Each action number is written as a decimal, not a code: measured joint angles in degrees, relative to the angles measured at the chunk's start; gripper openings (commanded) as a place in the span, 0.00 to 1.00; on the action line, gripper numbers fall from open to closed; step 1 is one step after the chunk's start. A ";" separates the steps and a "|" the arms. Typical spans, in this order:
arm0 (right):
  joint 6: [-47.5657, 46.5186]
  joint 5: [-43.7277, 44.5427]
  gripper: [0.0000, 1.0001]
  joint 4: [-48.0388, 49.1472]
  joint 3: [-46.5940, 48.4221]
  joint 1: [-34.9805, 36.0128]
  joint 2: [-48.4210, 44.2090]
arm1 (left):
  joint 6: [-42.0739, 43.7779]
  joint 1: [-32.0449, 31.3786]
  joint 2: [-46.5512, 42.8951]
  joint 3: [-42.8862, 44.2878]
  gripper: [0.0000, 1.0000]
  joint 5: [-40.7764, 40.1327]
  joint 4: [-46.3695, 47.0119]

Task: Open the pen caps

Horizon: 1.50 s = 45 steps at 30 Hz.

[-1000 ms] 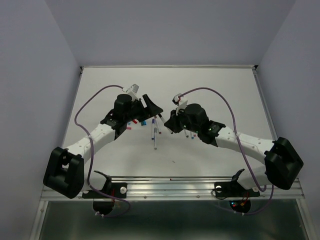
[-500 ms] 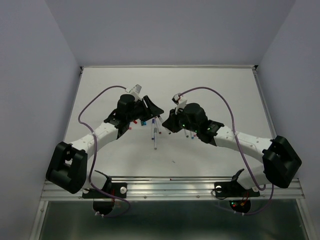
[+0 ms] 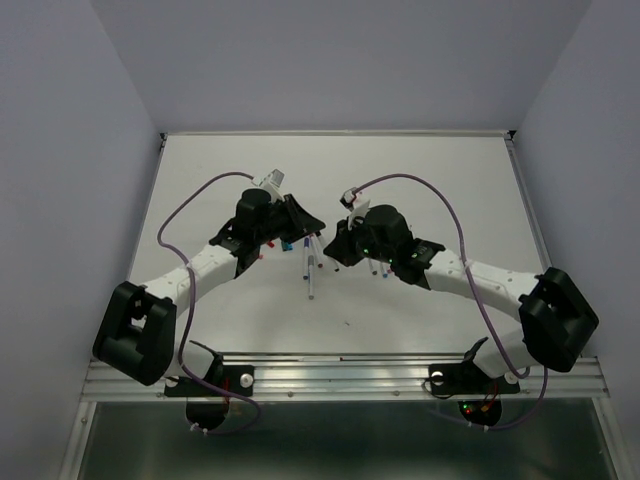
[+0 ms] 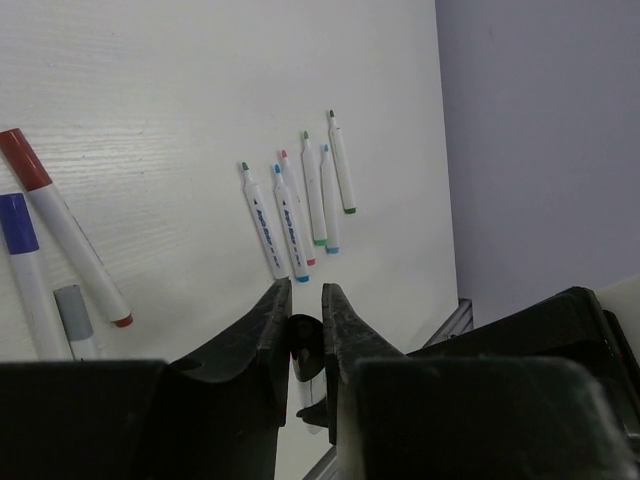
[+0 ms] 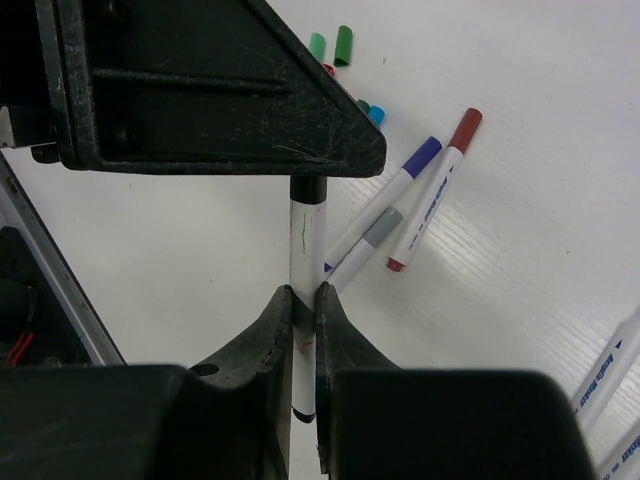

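I hold one pen [image 5: 305, 240] between both grippers above the table. My right gripper [image 5: 304, 295] is shut on its white barrel. Its black pen cap [image 4: 303, 345] sits between the fingers of my left gripper [image 4: 305, 298], which is shut on it. In the top view the left gripper [image 3: 316, 228] and right gripper [image 3: 334, 246] meet tip to tip over the table's middle. Several uncapped pens [image 4: 300, 210] lie side by side on the table. Loose green caps [image 5: 330, 45] and a teal cap [image 5: 371, 111] lie beyond the left gripper's body.
Three capped pens lie together: red [image 5: 435, 190], purple [image 5: 385, 205], grey [image 5: 365, 240]. More white barrels [image 5: 610, 370] lie at the right wrist view's lower right. The table's near rail [image 3: 340, 365] runs close behind the arms.
My left gripper has gone from open to shut around the black cap. The right gripper has stayed shut on the barrel. Both arms shifted only slightly.
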 measured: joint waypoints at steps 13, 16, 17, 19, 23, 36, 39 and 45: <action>-0.83 -3.63 0.01 -1.79 -1.25 -1.44 0.92 | -0.11 0.02 4.96 4.96 0.00 -0.87 -7.17; 0.48 -3.69 0.01 -0.63 -3.63 -1.73 -0.87 | -0.28 -0.04 7.28 7.19 0.00 1.42 -9.46; 1.33 -3.74 0.01 0.07 -4.94 -1.73 -2.08 | -0.44 0.00 7.87 8.11 0.00 2.49 -10.47; 3.21 -8.17 0.01 -2.25 -7.52 -1.29 -4.85 | -0.26 0.96 8.52 9.64 0.00 -0.66 -9.01; 6.51 -16.39 0.01 -9.03 -13.70 3.48 -8.90 | -0.20 8.50 8.98 14.56 0.00 -7.56 -1.95; 13.49 8.68 0.01 -18.71 -8.52 3.93 -3.61 | 1.73 11.85 5.90 10.36 0.00 -14.53 -4.57; 13.77 18.10 0.01 -19.58 -3.65 3.74 2.54 | 2.64 11.21 3.82 5.16 0.00 -17.00 -9.07; 13.33 28.41 0.01 -19.54 1.97 1.42 9.31 | 2.67 7.78 0.04 -1.11 0.06 -23.63 -19.82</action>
